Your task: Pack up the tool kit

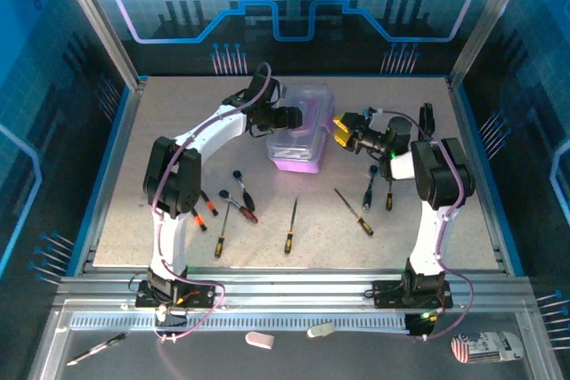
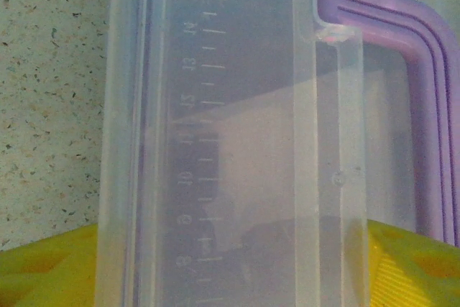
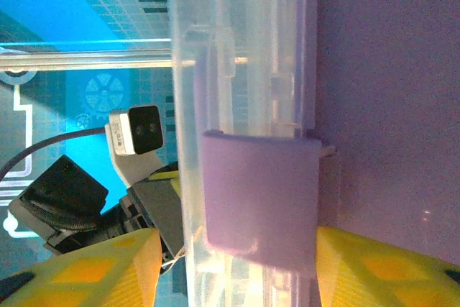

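Observation:
The tool kit case (image 1: 301,138), with a clear lid over a purple base, stands at the table's back middle. My left gripper (image 1: 298,117) reaches it from the left. In the left wrist view the yellow fingers (image 2: 43,267) press both sides of the clear lid (image 2: 230,106), beside the purple handle (image 2: 428,106). My right gripper (image 1: 340,131) is at the case's right end. Its yellow fingers (image 3: 86,271) straddle the purple latch (image 3: 259,192), with a thin gap on the left side. Several screwdrivers (image 1: 290,227) lie loose on the table in front.
The screwdrivers (image 1: 198,211) (image 1: 389,193) are scattered from the left arm's base across to the right arm. Metal frame posts and blue walls enclose the table. A pen (image 1: 93,349) and white blocks (image 1: 260,339) lie on the front ledge.

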Controlling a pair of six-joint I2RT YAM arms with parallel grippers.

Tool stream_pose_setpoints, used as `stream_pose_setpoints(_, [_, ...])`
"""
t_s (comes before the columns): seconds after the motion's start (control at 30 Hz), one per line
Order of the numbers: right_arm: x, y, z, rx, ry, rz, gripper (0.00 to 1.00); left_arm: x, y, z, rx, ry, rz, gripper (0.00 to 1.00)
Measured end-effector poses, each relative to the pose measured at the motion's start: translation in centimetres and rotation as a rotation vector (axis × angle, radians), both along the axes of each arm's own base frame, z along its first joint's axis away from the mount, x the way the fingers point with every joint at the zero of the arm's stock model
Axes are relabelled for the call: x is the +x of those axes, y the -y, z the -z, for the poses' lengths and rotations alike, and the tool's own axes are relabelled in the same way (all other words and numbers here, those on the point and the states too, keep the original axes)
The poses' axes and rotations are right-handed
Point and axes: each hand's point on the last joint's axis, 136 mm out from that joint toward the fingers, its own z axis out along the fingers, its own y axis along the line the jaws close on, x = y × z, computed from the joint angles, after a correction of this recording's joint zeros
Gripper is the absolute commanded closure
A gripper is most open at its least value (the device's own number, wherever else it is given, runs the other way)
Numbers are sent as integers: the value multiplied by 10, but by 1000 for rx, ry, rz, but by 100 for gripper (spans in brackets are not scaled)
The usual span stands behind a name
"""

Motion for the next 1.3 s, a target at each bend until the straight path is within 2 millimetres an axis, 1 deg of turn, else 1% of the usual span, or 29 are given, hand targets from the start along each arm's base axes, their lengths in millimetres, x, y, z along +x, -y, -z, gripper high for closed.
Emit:
stream_pose_setpoints(0.07, [-7,18,-7,-42,29,40,40,1,2,-4,5,10,0,38])
stream_pose_setpoints(0.13, [-10,42,-25,-109,79,99,38,0,2,-6,20,8,1,38])
stream_pose_setpoints(0.2, [-11,57,-44,-183,138,152,37,-2,1,-6,38,2,2,39])
stream_pose_setpoints(0.3, [-19,62,-61,-290,194,174,36,-5,0,-6,51,-11,3,40])
stream_pose_setpoints(0.37, [-24,62,-64,-342,206,179,35,-7,2,-7,55,-16,6,40])
stream_pose_setpoints(0.43, [-29,63,-60,-385,199,178,35,-8,3,-8,57,-22,8,40])
stream_pose_setpoints(0.57, [-35,60,-47,-429,171,159,34,-11,4,-8,54,-35,13,41])
stream_pose_setpoints(0.7, [-43,52,-33,-447,139,132,34,-12,7,-10,30,-43,11,42])
stream_pose_setpoints(0.77, [-46,44,-29,-451,133,110,34,-13,11,-13,-3,-47,10,42])
stream_pose_setpoints(0.93, [-52,21,-29,-449,147,53,33,-16,25,-20,-115,-79,2,42])
stream_pose_setpoints(1.0, [-50,14,-29,-447,152,34,32,-15,31,-22,-163,-83,-1,41])
stream_pose_setpoints(1.07, [-46,10,-29,-447,156,25,31,-13,37,-24,-219,-80,-6,41])
stream_pose_setpoints(1.23, [-30,5,-30,-445,157,15,31,-9,47,-26,-337,-74,-21,40])
stream_pose_setpoints(1.3, [-27,4,-32,-444,164,13,32,-8,49,-27,-369,-71,-30,36])
